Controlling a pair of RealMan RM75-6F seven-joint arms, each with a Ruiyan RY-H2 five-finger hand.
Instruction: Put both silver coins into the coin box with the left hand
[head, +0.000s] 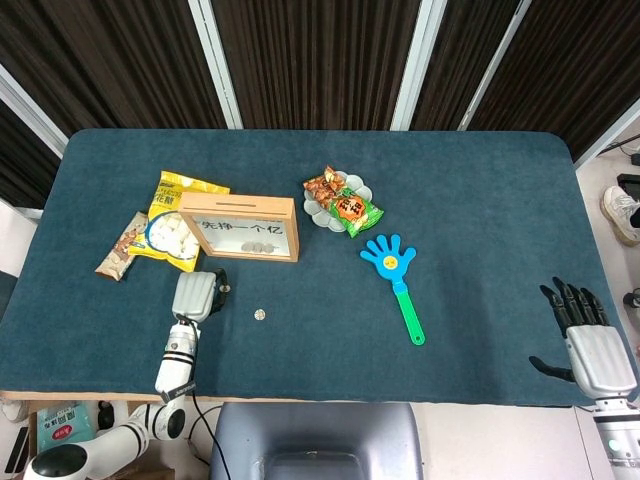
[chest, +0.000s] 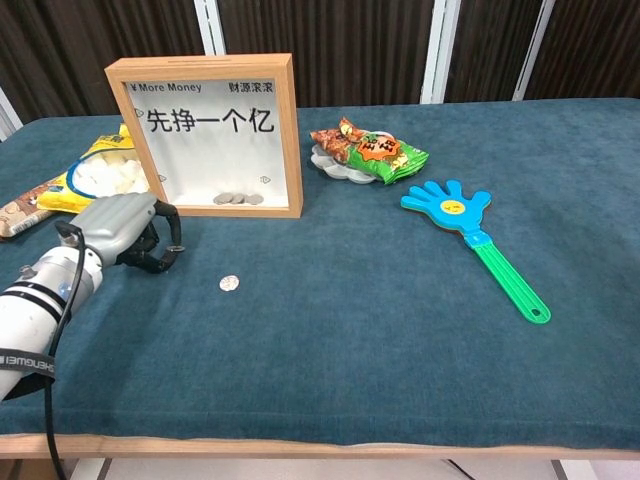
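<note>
One silver coin (head: 259, 314) (chest: 229, 284) lies flat on the blue cloth in front of the coin box. The wooden coin box (head: 240, 227) (chest: 205, 135) stands upright, with several coins at the bottom behind its window. My left hand (head: 197, 295) (chest: 125, 230) hovers low just left of the coin and in front of the box's left corner, apart from both. Its dark fingers are curled in, and a second coin shows between them. My right hand (head: 590, 340) hovers at the table's near right edge with fingers spread and empty. I see no third loose coin.
Yellow and brown snack bags (head: 175, 222) (chest: 95, 180) lie left of the box. A small plate with snack packets (head: 340, 205) (chest: 365, 152) sits right of it. A blue and green hand clapper (head: 397, 280) (chest: 475, 235) lies at centre right.
</note>
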